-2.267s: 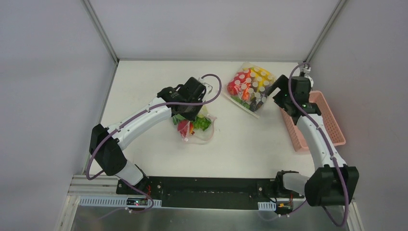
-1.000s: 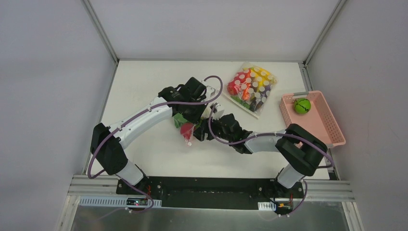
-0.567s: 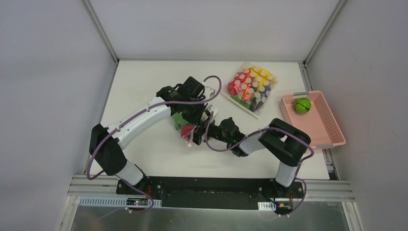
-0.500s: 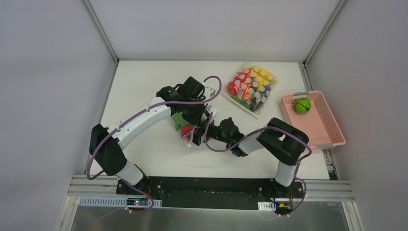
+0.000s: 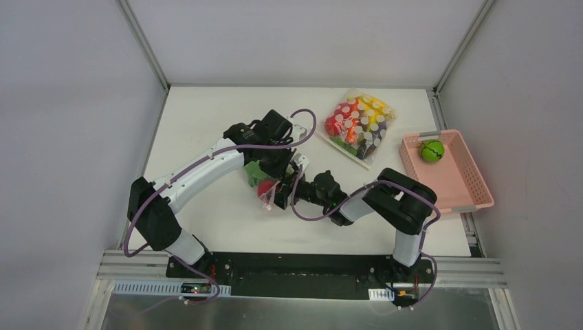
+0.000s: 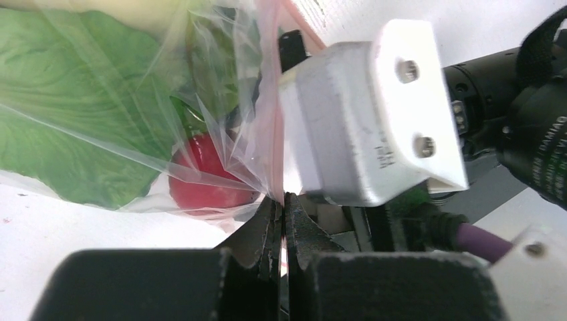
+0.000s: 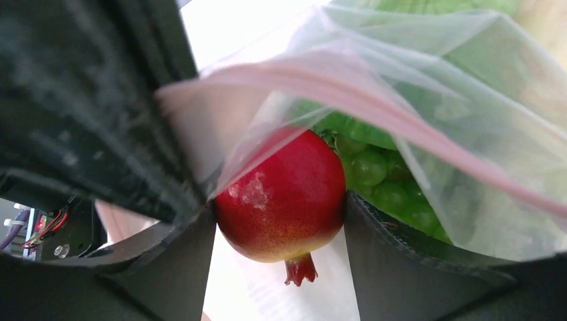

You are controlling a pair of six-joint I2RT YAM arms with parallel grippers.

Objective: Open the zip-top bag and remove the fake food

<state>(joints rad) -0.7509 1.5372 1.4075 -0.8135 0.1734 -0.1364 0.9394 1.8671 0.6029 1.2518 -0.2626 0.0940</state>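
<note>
Right wrist view: the right gripper (image 7: 279,221) is pushed into the mouth of the zip-top bag (image 7: 441,127), its fingers (image 7: 401,267) standing on either side of the red fruit (image 7: 281,187). Both appear to touch the fruit; whether they actually clamp it I cannot tell.

Left gripper (image 6: 283,212): clenched on the bag's edge, where the pink zip strip (image 6: 271,100) runs down into its jaws, holding the mouth up.

Location: bag lies left of centre on the table (image 5: 206,117), between the two wrists and mostly covered by them from above.

Handling (judged):
- Film is thin, limp and slippery, best pinched at the stiffer strip.
- The fake food (image 7: 374,177) looks like light, hard plastic.
- The fruit is round and glossy and likely to squirt out, so take it across its widest part.

Unclear: grapes (image 7: 364,167) and lettuce (image 6: 73,100) blur behind wrinkled film. Other pieces cannot be told. The bag's bottom is cut off in both wrist views.
</note>
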